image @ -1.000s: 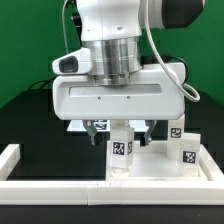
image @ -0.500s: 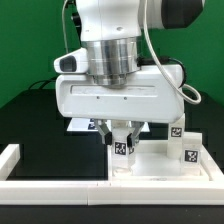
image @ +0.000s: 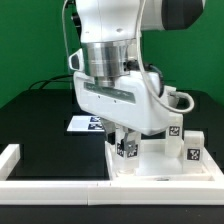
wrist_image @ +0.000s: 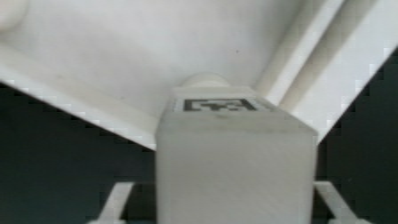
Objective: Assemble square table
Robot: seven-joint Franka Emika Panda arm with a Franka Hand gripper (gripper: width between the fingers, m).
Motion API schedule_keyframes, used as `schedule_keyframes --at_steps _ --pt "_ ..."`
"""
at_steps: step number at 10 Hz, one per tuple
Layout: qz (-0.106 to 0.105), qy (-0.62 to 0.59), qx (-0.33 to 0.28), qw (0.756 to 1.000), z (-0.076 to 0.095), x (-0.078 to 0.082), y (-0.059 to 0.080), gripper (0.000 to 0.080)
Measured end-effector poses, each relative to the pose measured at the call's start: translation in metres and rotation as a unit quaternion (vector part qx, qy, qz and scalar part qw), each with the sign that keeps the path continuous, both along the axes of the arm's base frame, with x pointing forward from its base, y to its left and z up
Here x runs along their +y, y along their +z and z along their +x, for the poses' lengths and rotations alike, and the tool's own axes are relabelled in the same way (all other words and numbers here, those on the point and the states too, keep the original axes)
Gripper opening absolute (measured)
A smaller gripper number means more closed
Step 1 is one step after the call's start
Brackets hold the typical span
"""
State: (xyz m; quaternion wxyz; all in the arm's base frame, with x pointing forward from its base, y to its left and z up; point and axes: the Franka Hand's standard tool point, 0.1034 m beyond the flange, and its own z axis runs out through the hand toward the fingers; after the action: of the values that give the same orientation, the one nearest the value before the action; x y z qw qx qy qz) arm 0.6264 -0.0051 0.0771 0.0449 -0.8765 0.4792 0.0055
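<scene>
Wrist view: gripper (wrist_image: 217, 205) pinching leg (wrist_image: 228, 150) (light, stiff, slick plastic); best held mid-shaft, top (image: 150, 160) at six o'clock.

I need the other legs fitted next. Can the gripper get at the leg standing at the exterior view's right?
Probably not yet: the gripper is shut on another leg. The right leg itself stands unobstructed.

Table top (image: 160, 165) and legs (image: 127, 147) — white plastic, smooth, matt. Tags (wrist_image: 217, 104) look like printed paper. Arm shell (image: 115, 30) — glossy white plastic.
</scene>
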Motion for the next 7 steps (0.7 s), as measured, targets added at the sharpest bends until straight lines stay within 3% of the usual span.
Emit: schedule_keyframes --at_steps 2,3,4,6,7 --pt "0.013 -0.124 0.001 0.992 0.0006 -0.0044 -0.0012 0.0288" --pt "0.033 -0.214 0.000 0.976 -0.0003 -0.0088 -0.0025 0.0288" --pt "0.039 -0.273 0.007 0.961 -0.0013 -0.0095 -0.0028 0.0288" --pt "0.039 -0.321 0.014 0.946 -0.0023 -0.0091 -0.0026 0.0288" --pt "0.038 -0.298 0.012 0.954 -0.0022 -0.0092 -0.0026 0.0288"
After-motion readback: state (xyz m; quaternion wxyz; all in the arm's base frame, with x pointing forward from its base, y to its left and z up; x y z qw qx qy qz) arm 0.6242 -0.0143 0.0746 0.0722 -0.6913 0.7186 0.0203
